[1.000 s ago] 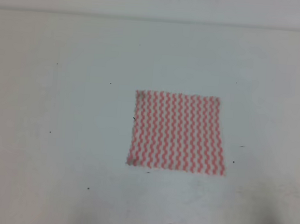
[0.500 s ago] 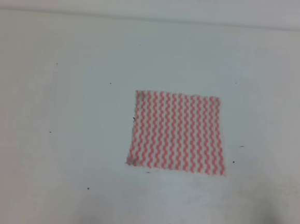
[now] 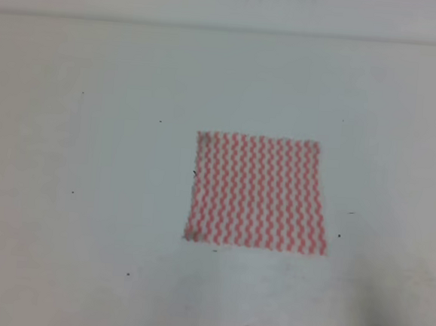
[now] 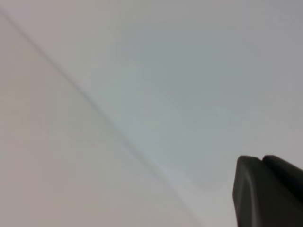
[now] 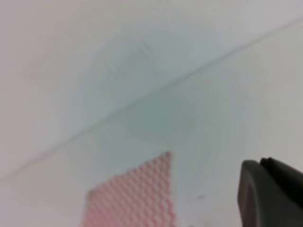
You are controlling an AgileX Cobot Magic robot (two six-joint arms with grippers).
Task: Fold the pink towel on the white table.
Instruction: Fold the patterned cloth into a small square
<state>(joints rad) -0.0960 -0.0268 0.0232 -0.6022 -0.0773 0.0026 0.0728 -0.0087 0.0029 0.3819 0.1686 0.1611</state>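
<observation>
Pink towel (image 3: 259,193) lies flat and unfolded on the white counter (image 3: 90,160), a little right of centre in the high view.

From above, all four towel edges show and a few dark specks dot the counter, yet neither arm appears. The right wrist view catches only the blurred far part of the towel, with two of its corners, with a dark part of the right tool (image 5: 272,194) at the lower right. The left wrist view shows bare counter (image 4: 189,71) and a dark piece of the left tool (image 4: 267,191). Whether either tool is released or clenched, I cannot tell.
</observation>
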